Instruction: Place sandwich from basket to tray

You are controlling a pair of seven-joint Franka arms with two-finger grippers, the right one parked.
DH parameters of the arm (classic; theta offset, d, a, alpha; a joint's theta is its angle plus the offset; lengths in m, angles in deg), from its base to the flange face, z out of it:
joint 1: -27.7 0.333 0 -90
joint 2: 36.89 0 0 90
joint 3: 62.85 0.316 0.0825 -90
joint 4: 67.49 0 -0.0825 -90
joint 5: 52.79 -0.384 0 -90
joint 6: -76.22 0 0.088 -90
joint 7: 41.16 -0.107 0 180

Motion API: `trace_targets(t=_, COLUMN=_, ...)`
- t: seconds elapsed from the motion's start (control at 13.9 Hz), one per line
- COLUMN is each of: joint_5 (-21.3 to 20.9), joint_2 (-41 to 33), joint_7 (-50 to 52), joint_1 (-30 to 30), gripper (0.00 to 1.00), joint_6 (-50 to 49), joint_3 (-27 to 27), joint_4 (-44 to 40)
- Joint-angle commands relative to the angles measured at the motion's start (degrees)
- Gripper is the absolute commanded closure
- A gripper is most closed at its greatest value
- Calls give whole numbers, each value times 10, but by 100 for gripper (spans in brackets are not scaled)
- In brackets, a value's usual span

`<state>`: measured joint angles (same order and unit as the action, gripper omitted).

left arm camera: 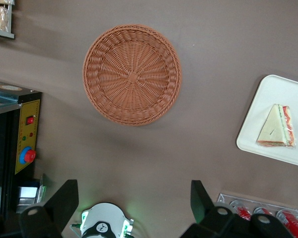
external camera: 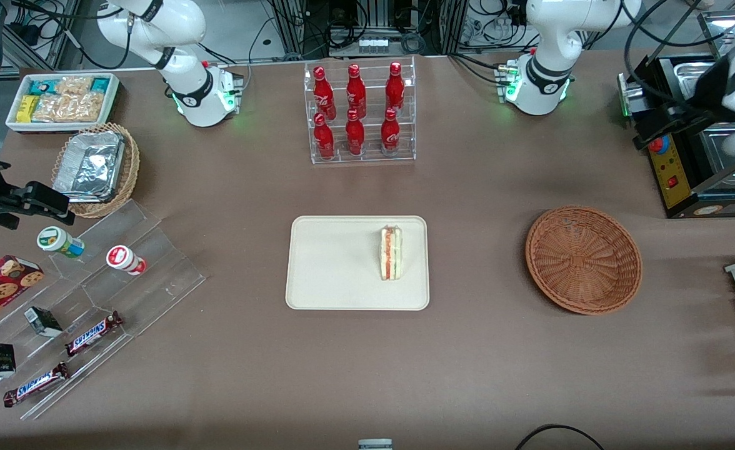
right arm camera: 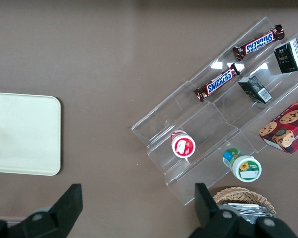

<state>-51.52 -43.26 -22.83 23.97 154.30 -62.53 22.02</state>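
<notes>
The brown counter (external camera: 467, 350) carries the cream tray (external camera: 330, 269) at its middle, and the round reddish-brown basket (external camera: 584, 259) sits well apart toward the working arm's end. A clear rack with 6 red bottles (external camera: 359, 112) stands farther from the front camera than the tray. The tool (left arm camera: 134, 203), fingers spread wide, hangs high above the counter near the basket.

**A:** What colour is the tray (external camera: 342, 294)?

**B:** Plain cream-beige. The sandwich (external camera: 390, 253) on it is pale white bread, striped red-orange and green along its cut edge.

**A:** And the basket (external camera: 583, 259)?

**B:** Reddish-brown wicker, its weave radiating from the centre. The black gripper (left arm camera: 133, 186) hangs high over the brown table near it, fingers spread wide.
</notes>
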Motion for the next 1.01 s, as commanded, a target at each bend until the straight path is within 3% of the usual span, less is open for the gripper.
trace_targets(t=0.0, joint_5=13, joint_2=-43, joint_7=-31, joint_1=35, gripper=0, joint_6=15, joint_3=-11, joint_4=58)
trace_targets(t=0.29, joint_5=13, joint_2=-50, joint_7=-43, joint_1=100, gripper=0, joint_6=25, joint_3=-75, joint_4=72)
trace_targets(t=0.65, joint_5=14, joint_2=-84, joint_7=-43, joint_1=87, gripper=0, joint_6=41, joint_3=-76, joint_4=110)
trace_targets(t=0.93, joint_5=10, joint_2=-57, joint_7=-52, joint_1=74, gripper=0, joint_6=31, joint_3=-72, joint_4=75)
